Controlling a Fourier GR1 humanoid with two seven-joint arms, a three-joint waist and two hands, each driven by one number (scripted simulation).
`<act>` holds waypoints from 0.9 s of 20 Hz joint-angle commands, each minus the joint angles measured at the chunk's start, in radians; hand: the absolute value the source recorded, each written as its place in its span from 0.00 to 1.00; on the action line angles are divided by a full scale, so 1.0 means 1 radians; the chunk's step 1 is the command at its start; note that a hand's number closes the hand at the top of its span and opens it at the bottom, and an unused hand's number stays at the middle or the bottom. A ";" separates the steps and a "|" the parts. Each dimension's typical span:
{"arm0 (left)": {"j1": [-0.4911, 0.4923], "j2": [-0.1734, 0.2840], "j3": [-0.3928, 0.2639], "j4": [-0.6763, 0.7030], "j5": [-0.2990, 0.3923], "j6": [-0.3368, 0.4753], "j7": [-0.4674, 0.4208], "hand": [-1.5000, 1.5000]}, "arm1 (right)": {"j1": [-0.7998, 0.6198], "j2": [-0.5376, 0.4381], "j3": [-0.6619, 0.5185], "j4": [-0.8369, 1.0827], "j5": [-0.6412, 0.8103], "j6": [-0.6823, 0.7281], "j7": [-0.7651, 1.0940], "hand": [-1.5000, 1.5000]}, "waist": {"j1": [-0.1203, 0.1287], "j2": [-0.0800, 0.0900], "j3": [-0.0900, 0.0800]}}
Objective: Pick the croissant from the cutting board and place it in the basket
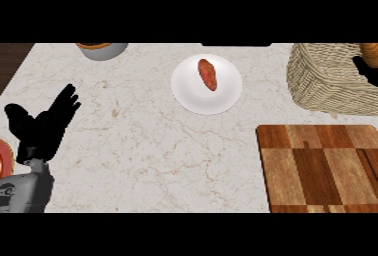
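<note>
Your right hand [363, 67] hangs over the basket [325, 82], black fingers curled beneath the croissant [369, 50] at the frame's edge; whether they clasp it you cannot tell. Released there, beyond the fingertips' rim side, it could slip outside. Your left hand [44, 122] rests open, fingers straight.

open counter centre [162, 150], plate [225, 97] beside basket [325, 85]

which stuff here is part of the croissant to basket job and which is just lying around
Part of the job:
- golden-brown croissant, over the basket, with the black right hand beside it
- woven wicker basket

Just lying about:
- striped wooden cutting board
- white round plate holding a reddish sausage-shaped food
- grey bowl at the far edge
- black left hand, resting open
</note>
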 commanded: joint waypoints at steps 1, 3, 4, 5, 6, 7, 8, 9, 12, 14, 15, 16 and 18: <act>-0.015 0.014 0.013 0.001 0.005 -0.009 0.014 0.50 | -0.024 -0.013 0.017 0.178 0.011 -0.084 -0.111 1.00 | 0.001 0.000 0.000; -0.039 0.000 -0.001 0.038 -0.013 0.000 0.002 0.50 | -0.029 -0.051 -0.011 0.226 -0.022 -0.084 -0.155 1.00 | -0.002 0.000 0.000; -0.022 0.006 0.012 0.032 0.010 -0.019 -0.023 0.50 | -0.028 0.022 -0.050 0.199 0.090 -0.276 -0.038 1.00 | 0.012 0.007 0.000; -0.008 0.017 0.009 -0.020 0.025 -0.037 0.017 0.50 | -0.022 -0.018 -0.083 0.258 0.050 -0.244 -0.072 0.00 | 0.010 0.002 0.001; -0.060 -0.008 -0.006 0.088 -0.039 0.017 -0.047 0.50 | -0.103 -0.004 -0.060 0.319 0.046 -0.248 -0.035 0.00 | 0.004 0.005 0.000; -0.047 0.026 0.020 0.051 0.006 -0.025 0.005 0.50 | -0.108 -0.037 -0.059 0.370 0.026 -0.221 -0.057 0.00 | 0.004 0.002 0.000; -0.037 -0.008 0.006 0.041 0.004 -0.005 0.007 0.50 | -0.045 -0.044 -0.054 0.401 0.032 -0.243 -0.151 0.00 | 0.002 0.001 0.000; -0.039 0.028 0.026 0.036 0.014 -0.031 0.003 0.50 | -0.106 -0.020 -0.019 0.453 0.055 -0.292 -0.142 0.00 | 0.006 0.001 0.000; 0.014 0.004 0.011 -0.006 0.003 -0.021 -0.009 0.50 | -0.086 -0.087 -0.052 0.519 -0.019 -0.244 -0.255 0.00 | 0.003 0.000 0.000; -0.009 0.035 0.036 0.016 0.022 -0.047 0.000 0.50 | -0.162 -0.091 -0.022 0.555 -0.014 -0.247 -0.262 0.00 | 0.005 0.000 0.000; -0.054 -0.014 -0.005 0.063 -0.026 0.007 -0.013 0.50 | -0.143 -0.096 -0.045 0.605 -0.038 -0.251 -0.330 0.00 | 0.001 0.002 0.000; 0.040 -0.007 -0.005 -0.068 -0.020 0.006 0.017 0.50 | -0.125 -0.097 -0.072 0.541 -0.086 -0.217 -0.316 0.00 | 0.004 -0.002 0.000; -0.075 -0.016 0.006 0.084 -0.028 0.021 -0.015 0.50 | -0.216 -0.152 -0.102 0.640 -0.097 -0.228 -0.288 0.00 | 0.000 0.003 0.000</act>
